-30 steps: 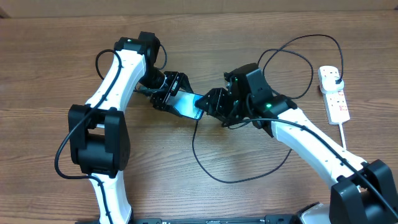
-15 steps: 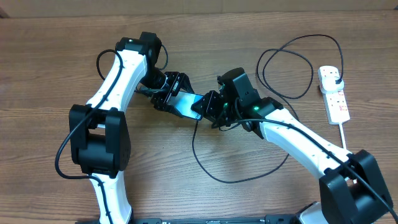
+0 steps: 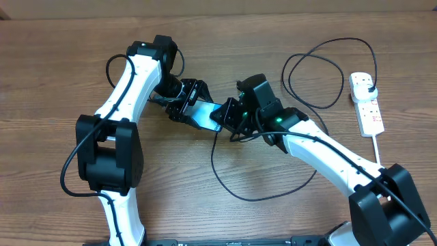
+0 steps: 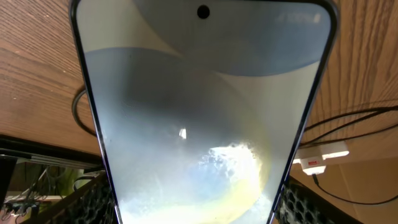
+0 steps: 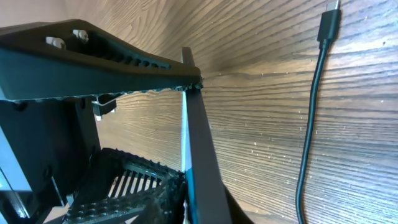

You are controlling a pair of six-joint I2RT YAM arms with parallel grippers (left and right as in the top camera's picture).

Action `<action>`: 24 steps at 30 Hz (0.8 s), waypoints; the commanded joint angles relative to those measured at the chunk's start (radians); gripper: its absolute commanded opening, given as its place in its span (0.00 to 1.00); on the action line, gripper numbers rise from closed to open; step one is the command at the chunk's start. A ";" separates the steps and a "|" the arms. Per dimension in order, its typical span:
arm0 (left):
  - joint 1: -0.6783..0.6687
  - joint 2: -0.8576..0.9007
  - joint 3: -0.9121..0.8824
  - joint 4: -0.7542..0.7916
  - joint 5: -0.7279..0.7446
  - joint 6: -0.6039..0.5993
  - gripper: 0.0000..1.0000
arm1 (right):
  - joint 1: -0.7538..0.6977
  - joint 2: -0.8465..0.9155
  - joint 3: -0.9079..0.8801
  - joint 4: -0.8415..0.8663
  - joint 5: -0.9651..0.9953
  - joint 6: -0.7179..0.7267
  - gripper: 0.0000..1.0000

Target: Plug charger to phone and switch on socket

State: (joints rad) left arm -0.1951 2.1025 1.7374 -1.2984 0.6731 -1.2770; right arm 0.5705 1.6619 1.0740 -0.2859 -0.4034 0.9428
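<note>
Black ribbed fingers [image 5: 124, 59] of the right gripper [image 5: 183, 134] stand above and below the phone [image 5: 198, 149], seen edge-on. The upper pad touches it, but whether they truly pinch I cannot tell. The left gripper [image 3: 191, 102] is clamped on the phone's other end, holding it above the table [image 3: 61, 82]. Beyond, the charger [image 3: 225, 186] lies loose, its connector tip [image 5: 328, 22] on the wood, apart from the phone. Farthest off sits the socket [image 3: 367, 102]. Plugging-in is not yet done. Next, I judge, the right gripper must close on the phone and the left let go of it.
</note>
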 commanded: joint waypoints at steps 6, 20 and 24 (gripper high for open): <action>-0.008 -0.003 0.029 -0.003 0.034 -0.009 0.57 | 0.008 0.007 0.027 0.009 0.011 0.001 0.08; -0.006 -0.003 0.029 -0.002 0.022 -0.009 0.86 | -0.029 0.001 0.027 0.027 -0.006 0.004 0.04; -0.005 -0.003 0.029 0.030 0.022 -0.001 0.88 | -0.075 -0.014 0.027 0.026 -0.032 0.003 0.04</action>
State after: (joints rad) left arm -0.1951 2.1025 1.7397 -1.2781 0.6834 -1.2808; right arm 0.5365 1.6619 1.0740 -0.2722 -0.4225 0.9569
